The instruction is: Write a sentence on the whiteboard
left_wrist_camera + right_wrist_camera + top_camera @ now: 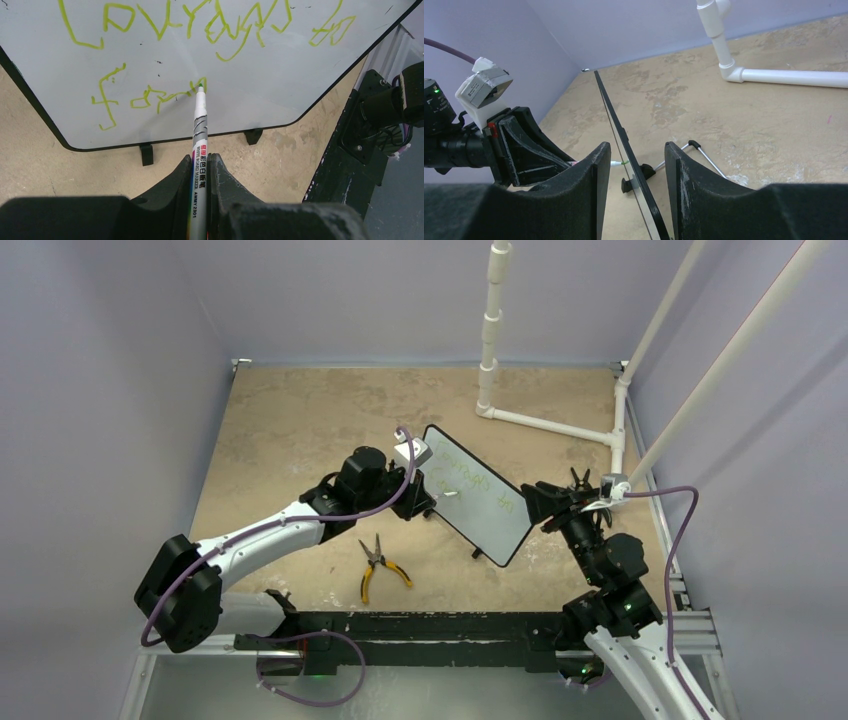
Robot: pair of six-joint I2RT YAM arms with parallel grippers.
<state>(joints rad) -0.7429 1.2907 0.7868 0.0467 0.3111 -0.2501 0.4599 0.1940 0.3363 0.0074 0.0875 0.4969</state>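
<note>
The whiteboard point(480, 495) stands tilted on the table between both arms, black-framed, on little black feet point(146, 154). The sentence point(175, 20) is green scrawl in two rows; the lower row ends at the marker tip. My left gripper point(200, 159) is shut on a white-grey marker point(200, 130), whose green tip touches the board face point(200, 50). In the top view the left gripper point(425, 495) is at the board's left side. My right gripper point(638, 146) straddles the board's edge point(616, 120), its fingers apart with a gap on each side. In the top view the right gripper point(535, 502) is at the board's right end.
Yellow-and-black-handled pliers point(378, 565) lie on the table near the left arm. A white PVC pipe frame point(490, 340) rises at the back right and runs along the right edge. A thin wire stand leg point(704, 155) sticks out behind the board.
</note>
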